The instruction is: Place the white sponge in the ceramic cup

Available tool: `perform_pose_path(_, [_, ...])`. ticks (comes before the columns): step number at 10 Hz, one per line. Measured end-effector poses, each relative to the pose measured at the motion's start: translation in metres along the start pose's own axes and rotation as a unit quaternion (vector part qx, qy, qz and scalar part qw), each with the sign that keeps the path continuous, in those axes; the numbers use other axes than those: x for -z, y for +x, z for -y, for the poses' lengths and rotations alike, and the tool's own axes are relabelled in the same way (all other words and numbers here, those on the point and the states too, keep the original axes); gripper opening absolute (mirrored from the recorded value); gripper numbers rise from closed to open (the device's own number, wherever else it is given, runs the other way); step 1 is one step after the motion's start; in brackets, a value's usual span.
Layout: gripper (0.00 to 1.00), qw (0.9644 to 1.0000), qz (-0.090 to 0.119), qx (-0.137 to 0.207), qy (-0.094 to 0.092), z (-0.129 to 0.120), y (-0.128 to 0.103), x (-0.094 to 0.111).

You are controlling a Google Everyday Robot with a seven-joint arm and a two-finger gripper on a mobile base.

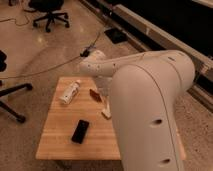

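A wooden worktop (60,142) stands on a speckled floor, and the robot's big white arm (145,110) fills the near right of the view, hiding the worktop's right side. From its bulky near link the arm reaches to the far left, bends at a rounded joint above the worktop's far edge, and drops down. The gripper (103,93) hangs there, over the far middle of the worktop and just right of a small brown object (93,93). It blends into the arm behind it, so whether the jaws are released or clenched I cannot tell.

The white sponge (106,113) lies on the worktop, nearer than the gripper and right at the edge of the arm's outline. It seems to rest apart from the gripper, though the view is poor there.

A white bottle (70,92) lies on its side toward the far left of the worktop. A black phone (80,131) lies flat nearer, left of the sponge and well apart from it.

An office chair (49,12) stands on the floor far behind, with a cable (45,70) trailing across the floor.
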Motion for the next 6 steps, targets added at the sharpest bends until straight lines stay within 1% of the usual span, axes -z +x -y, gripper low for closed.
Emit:
perform_pose_path(1, [0.70,0.9999,-0.002,0.004,0.013,0.005,0.001,-0.004])
perform_pose_path(3, [0.70,0.9992,-0.004,0.011,0.039,0.014,0.007,-0.022])
perform_pose_path(5, [0.70,0.9980,-0.005,0.015,0.061,0.021,0.016,-0.032])
perform_pose_path(6, [0.70,0.9975,-0.007,0.013,0.069,0.020,0.019,-0.035])
